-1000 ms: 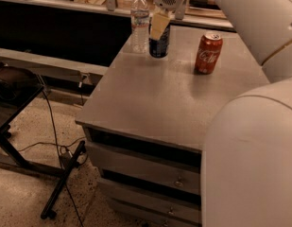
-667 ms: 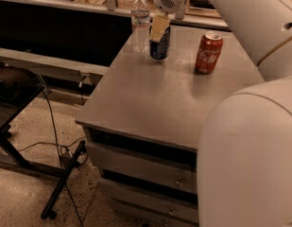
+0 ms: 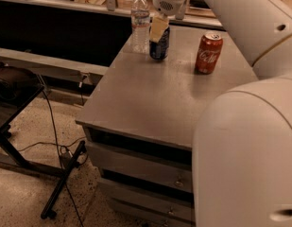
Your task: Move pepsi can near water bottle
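Observation:
The dark blue pepsi can [image 3: 159, 48] stands upright on the grey metal table [image 3: 150, 98], near its far edge. The clear water bottle [image 3: 140, 21] with a white cap stands just left of the can, a small gap apart. My gripper [image 3: 159, 32] hangs from the white arm directly over the can's top, and its cream-coloured tip covers the can's upper part.
A red Coca-Cola can [image 3: 208, 54] stands on the table to the right of the pepsi can. My white arm [image 3: 244, 141] fills the right side of the view. A low dark stand [image 3: 22, 126] and cables lie on the floor to the left. A shelf with clutter runs behind the table.

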{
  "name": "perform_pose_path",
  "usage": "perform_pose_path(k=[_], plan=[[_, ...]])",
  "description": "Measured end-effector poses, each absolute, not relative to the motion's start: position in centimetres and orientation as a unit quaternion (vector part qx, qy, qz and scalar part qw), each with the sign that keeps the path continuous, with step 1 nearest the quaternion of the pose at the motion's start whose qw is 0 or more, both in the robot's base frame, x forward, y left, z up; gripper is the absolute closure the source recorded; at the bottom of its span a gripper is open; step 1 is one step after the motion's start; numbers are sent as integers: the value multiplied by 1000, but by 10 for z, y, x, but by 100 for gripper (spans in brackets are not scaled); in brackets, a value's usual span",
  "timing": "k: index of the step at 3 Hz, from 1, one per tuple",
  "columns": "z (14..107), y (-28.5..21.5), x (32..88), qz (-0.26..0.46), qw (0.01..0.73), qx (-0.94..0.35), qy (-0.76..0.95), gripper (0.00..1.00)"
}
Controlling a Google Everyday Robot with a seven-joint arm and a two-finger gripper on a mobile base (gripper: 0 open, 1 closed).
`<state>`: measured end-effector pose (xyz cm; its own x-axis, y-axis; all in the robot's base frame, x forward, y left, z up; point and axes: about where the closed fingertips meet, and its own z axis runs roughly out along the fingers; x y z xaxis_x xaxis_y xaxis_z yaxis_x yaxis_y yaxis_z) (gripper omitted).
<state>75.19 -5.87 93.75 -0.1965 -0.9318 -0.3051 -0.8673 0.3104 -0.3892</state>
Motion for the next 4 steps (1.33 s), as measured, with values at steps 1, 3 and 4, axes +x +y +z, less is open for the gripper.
perform_pose_path(k=[1,3,4], plan=[[934,-57,753,-64,246,-585,771,18],[931,-58,754,-64,246,-586,770,0],[950,-81,745,-55,268,-579,768,0]])
